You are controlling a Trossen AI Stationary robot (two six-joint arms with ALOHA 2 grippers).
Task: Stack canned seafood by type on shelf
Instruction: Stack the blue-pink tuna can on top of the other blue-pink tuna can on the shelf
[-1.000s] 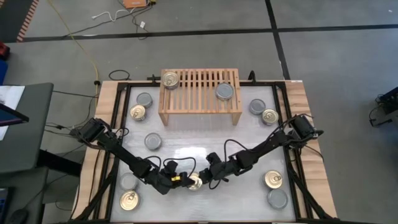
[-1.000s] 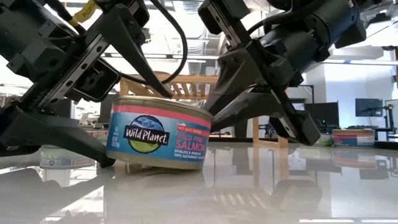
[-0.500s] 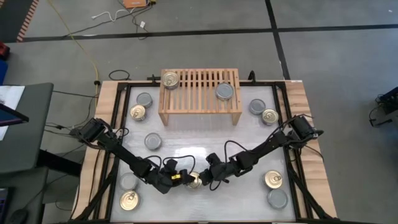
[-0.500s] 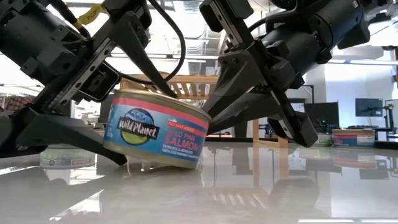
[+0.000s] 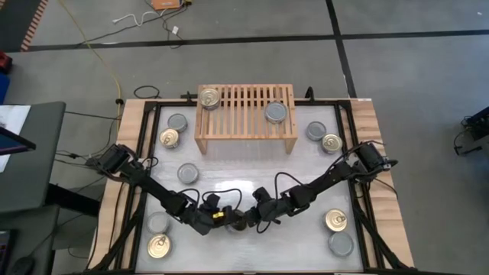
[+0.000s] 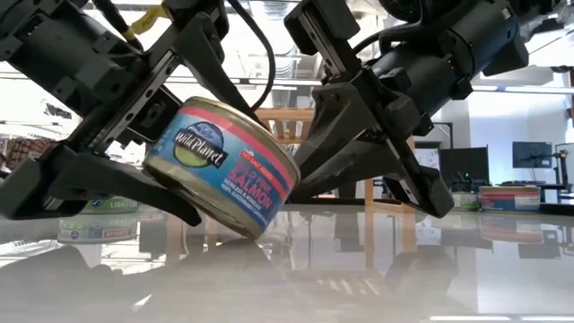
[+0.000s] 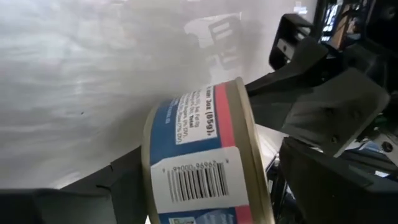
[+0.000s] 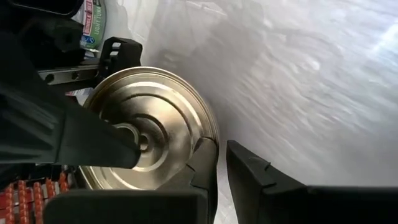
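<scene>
A blue-labelled salmon can [image 6: 224, 166] with a gold face [image 8: 155, 112] stands tilted near the table's front middle. My left gripper [image 5: 231, 220] is closing on it. My right gripper [image 8: 222, 165], its fingers shut with nothing between them, meets the can from the table's right side. The light-wood shelf [image 5: 246, 130] stands at the back. A gold-topped can [image 5: 208, 98] and a silver-topped can [image 5: 276, 113] rest on its slats. My left gripper straddles the can across its two flat faces. One finger [image 8: 93, 143] lies over the gold face [image 8: 161, 134], the other [image 6: 126, 184] goes under the opposite face. The fingers come from the table's left. The can sits tilted, its lower edge [image 6: 253, 231] down at the table. My right gripper touches the can's gold rim [image 8: 210, 127] with the outer side of one shut finger [image 8: 202, 165]. It comes slanting down from the table's right.
Loose cans lie about the table. Silver [image 5: 177, 122], gold [image 5: 170, 138] and silver [image 5: 188, 173] ones are at the left. At the right are two [image 5: 316, 131] [image 5: 331, 143]. Near the front corners are more [image 5: 158, 247] [image 5: 335, 221] [image 5: 341, 244].
The salmon can lay flat on the table and has been tipped up. Its left side has risen between my left gripper's fingers, while its right lower edge has stayed down by my right gripper. Both arms have kept their places.
</scene>
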